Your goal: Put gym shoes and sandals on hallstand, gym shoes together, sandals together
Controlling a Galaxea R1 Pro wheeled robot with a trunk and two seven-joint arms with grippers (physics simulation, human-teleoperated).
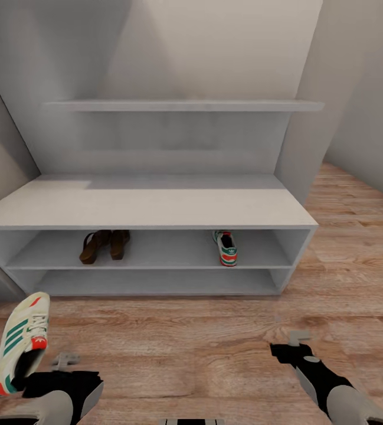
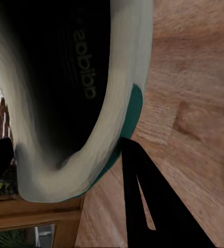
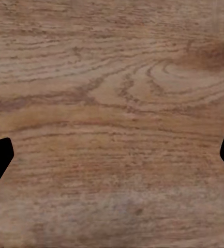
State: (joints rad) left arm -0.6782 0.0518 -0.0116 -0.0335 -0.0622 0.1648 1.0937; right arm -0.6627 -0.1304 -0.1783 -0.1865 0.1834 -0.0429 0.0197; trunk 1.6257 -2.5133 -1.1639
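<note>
Lower left of the head view: black left gripper point(image 1: 29, 378) clenched on the heel end of a white low gym shoe with green side stripes and red-orange patches point(image 1: 19, 342), held off the floor with the toe pointing up the frame; in the left wrist view the shoe's dark insole and cream collar point(image 2: 65, 103) sit between the two black fingers point(image 2: 153, 206), which press its sides. Lower right: black right gripper point(image 1: 294, 348), empty, fingers spread wide above the light-brown wood-plank floor point(image 1: 185, 342); exact height above the planks is hard to judge. Centre: low wide white shoe rack with a flat top point(image 1: 150, 203) and two open shelves. Upper shelf, left of centre: two dark brown leather sandals point(image 1: 104, 245) side by side, touching or nearly so. Same shelf, right: second matching gym shoe point(image 1: 226, 248), heel outward. Behind, higher: white wall shelf point(image 1: 182, 105).
</note>
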